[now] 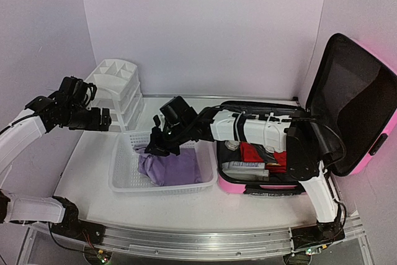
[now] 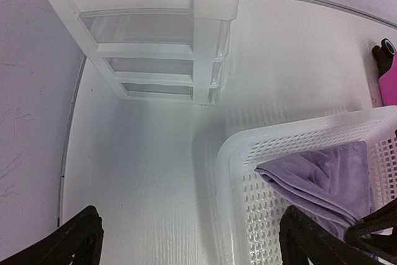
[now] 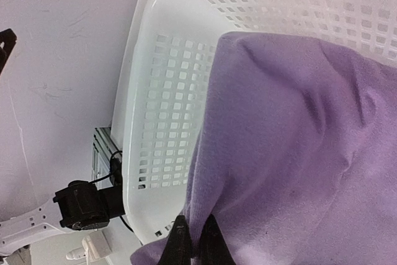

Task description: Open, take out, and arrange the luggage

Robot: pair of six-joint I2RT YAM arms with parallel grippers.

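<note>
Pinches purple cloth (image 1: pixel 170 169) in the narrow right hand (image 1: pixel 151 148) over the white basket (image 1: pixel 124 185); finds the open luggage (image 1: pixel 367 122) to that hand's right on the surface (image 1: pixel 93 172), nearer the right arm (image 1: pixel 248 130); shows left hand (image 1: pixel 107 119) wide, empty.

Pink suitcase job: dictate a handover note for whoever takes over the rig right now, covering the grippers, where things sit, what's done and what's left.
Left gripper: open, empty, hovering between the drawer organizer and the basket.
Right gripper: shut on an edge of the purple cloth, which lies in the basket.
Suitcase: on the right, open, lid upright.
Done: suitcase opened, purple cloth in the basket.
Left: release the cloth, then take out the red item and the other things inside, and arrange them.
</note>
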